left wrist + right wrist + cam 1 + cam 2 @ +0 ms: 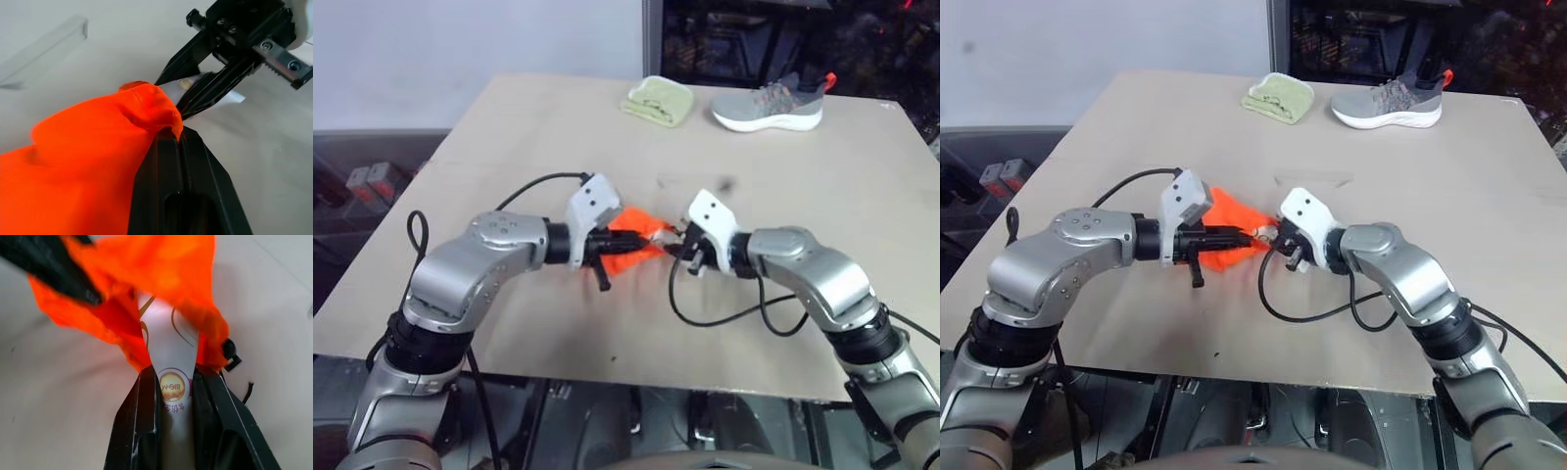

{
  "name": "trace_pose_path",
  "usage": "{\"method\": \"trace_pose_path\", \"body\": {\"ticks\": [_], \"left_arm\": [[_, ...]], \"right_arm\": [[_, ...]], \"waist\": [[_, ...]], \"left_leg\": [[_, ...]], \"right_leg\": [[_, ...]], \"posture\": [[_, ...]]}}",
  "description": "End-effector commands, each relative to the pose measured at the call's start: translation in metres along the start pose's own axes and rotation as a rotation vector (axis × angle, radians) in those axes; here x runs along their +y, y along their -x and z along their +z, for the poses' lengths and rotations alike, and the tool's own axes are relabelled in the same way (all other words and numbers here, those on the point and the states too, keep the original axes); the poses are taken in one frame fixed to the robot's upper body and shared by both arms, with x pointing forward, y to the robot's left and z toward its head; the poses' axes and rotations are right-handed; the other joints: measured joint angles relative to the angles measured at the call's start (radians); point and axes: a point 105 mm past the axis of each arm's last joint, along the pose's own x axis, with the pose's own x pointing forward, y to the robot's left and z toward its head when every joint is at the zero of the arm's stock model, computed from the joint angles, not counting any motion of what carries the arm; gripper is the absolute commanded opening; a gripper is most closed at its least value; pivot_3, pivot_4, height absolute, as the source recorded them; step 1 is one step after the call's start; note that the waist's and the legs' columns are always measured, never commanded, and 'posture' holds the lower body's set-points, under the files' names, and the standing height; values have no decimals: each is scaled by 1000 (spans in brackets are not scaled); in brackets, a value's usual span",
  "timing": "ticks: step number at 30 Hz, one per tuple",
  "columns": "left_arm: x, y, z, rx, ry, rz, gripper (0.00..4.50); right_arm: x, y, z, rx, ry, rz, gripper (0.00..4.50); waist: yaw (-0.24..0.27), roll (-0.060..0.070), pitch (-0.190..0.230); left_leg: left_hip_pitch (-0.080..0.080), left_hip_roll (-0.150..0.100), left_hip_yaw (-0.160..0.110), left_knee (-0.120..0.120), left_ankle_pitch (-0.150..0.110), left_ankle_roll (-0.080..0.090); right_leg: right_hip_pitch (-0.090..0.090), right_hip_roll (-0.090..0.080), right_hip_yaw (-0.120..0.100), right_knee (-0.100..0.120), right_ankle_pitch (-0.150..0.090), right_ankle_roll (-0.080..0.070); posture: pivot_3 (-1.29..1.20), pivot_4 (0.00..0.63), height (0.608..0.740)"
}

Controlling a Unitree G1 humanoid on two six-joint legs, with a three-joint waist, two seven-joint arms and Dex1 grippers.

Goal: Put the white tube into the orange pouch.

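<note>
- the right pincer (176, 396) squeezes the white tube (172, 352) between its two black fingers, and the front end of the tube is already poking into the orange pouch (146, 279).
- the left pincer (178, 147) is shut tight on the edge of the pouch, right by its mouth, and holds the pouch up off the table (509, 137).
- the two pincers point at each other, nearly tip to tip, with the pouch mouth between them.
- to do this step well, i think the right pincer should push the tube straight along its own line, slow and gentle, so the soft cloth does not fold shut in front of it.
- the left pincer should hold the mouth still and not let go until the tube is deep inside.
- the right pincer should let go only when most of the tube is in, or it may slip back out.
- the right wrist view shows the tube going under the orange cloth; the eye views cannot show that, the tube is too small there.
- the eye views show a green cloth (658, 100) and a grey shoe (770, 104) far off, across the table from both pincers.
- the left wrist view shows a clear strip (44, 49) lying on the table, past the pouch.
</note>
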Motion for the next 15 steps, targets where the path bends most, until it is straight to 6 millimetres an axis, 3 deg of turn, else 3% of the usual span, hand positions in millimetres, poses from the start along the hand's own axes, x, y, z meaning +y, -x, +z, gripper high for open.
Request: {"method": "trace_pose_path", "body": {"ticks": [1,10,15], "left_arm": [[-3,-1,16,-56,-58,-6,0],[7,2,21,-70,-66,47,0],[4,2,15,-59,-60,30,0]], "right_arm": [[7,-11,26,-47,73,3,611],[-2,-11,16,80,322,31,611],[-9,-9,26,37,442,26,611]], "waist": [[-3,0,0],[-4,0,0],[-17,0,0]], "left_leg": [[0,0,0,0,0,0],[0,-1,0,0,0,0],[1,0,0,0,0,0]], "right_leg": [[0,0,0,0,0,0],[0,-1,0,1,-1,-1],[0,0,0,2,0,0]], "posture": [[0,150,740],[0,150,740],[0,150,740]]}}
